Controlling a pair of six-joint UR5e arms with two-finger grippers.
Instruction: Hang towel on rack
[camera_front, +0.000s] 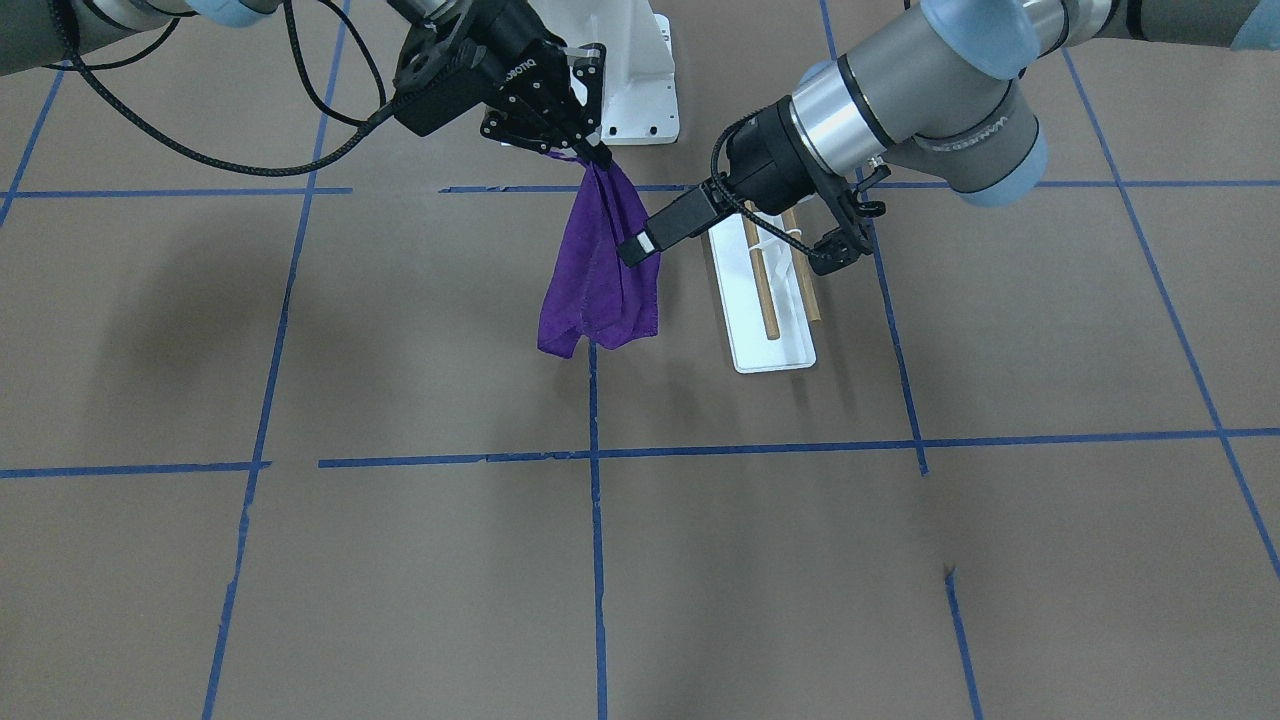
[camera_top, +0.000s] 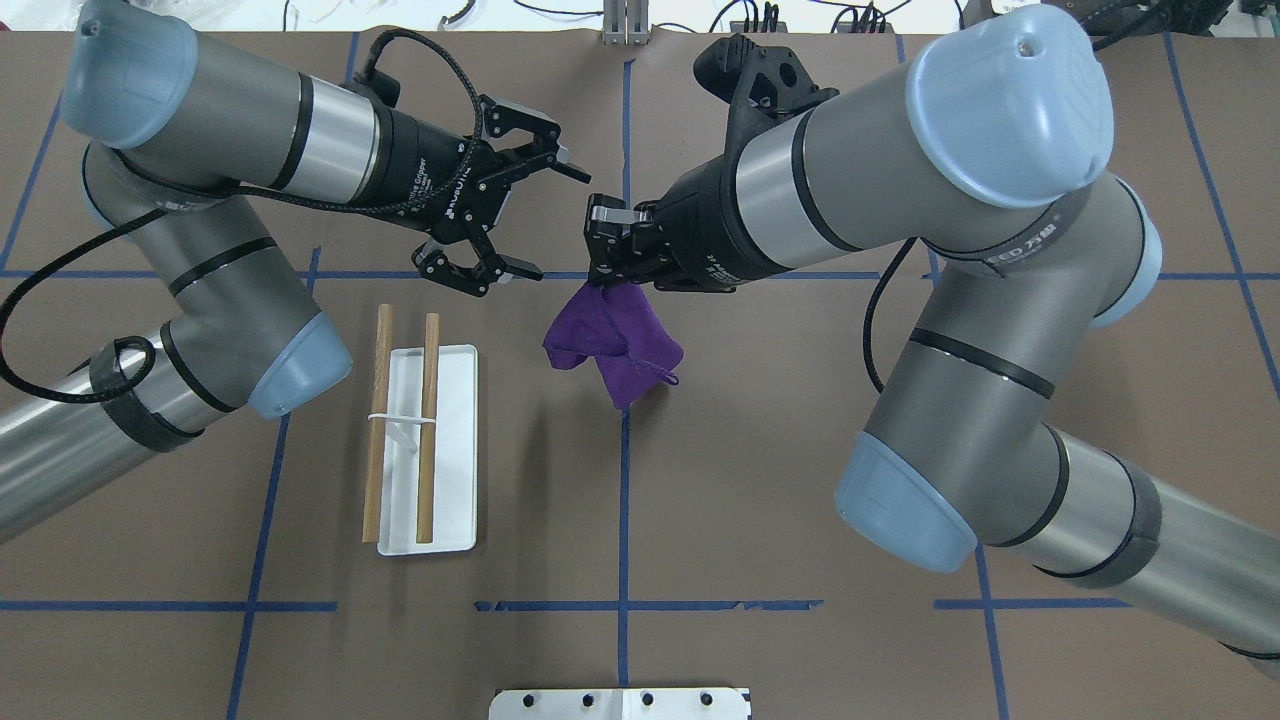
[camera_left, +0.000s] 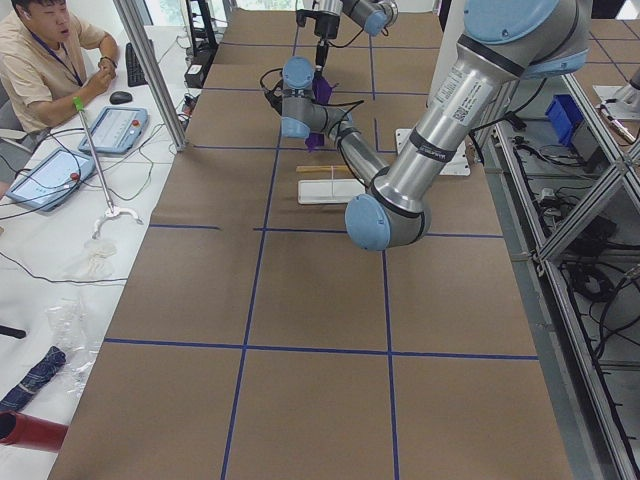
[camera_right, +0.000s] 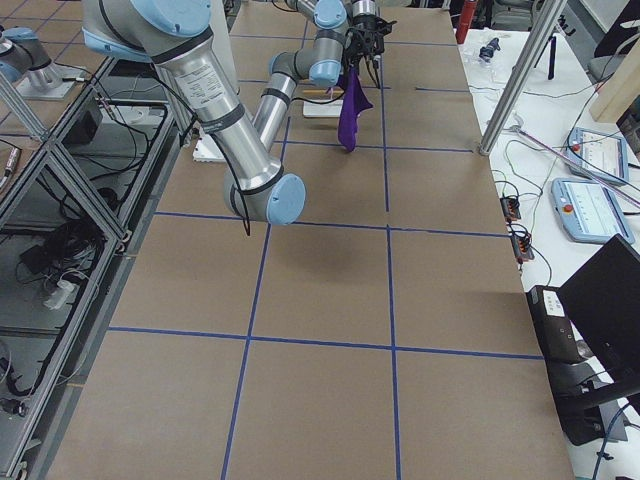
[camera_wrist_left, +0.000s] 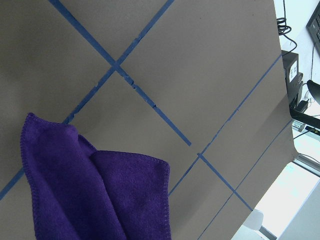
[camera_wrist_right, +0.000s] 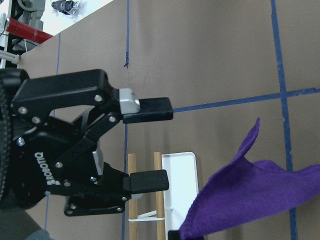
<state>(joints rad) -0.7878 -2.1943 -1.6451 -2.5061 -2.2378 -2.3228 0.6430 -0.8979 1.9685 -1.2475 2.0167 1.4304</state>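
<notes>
The purple towel (camera_front: 598, 275) hangs limp from my right gripper (camera_front: 598, 155), which is shut on its top corner. It also shows in the overhead view (camera_top: 615, 345) below that gripper (camera_top: 605, 283). The rack (camera_top: 452, 450) stands to the robot's left of the towel, with a white base and two wooden dowels (camera_top: 428, 420). My left gripper (camera_top: 557, 224) is open wide and empty. It is level with the right gripper and faces it, a short gap away. The right wrist view shows its spread fingers (camera_wrist_right: 147, 109) with the rack (camera_wrist_right: 182, 170) beyond. The left wrist view shows the towel and the table.
A large white metal pedestal (camera_front: 640, 90) stands at the robot's edge of the table, behind the right gripper. An operator (camera_left: 45, 60) sits at a side desk past the far edge. Blue tape lines (camera_front: 595, 520) cross the brown table.
</notes>
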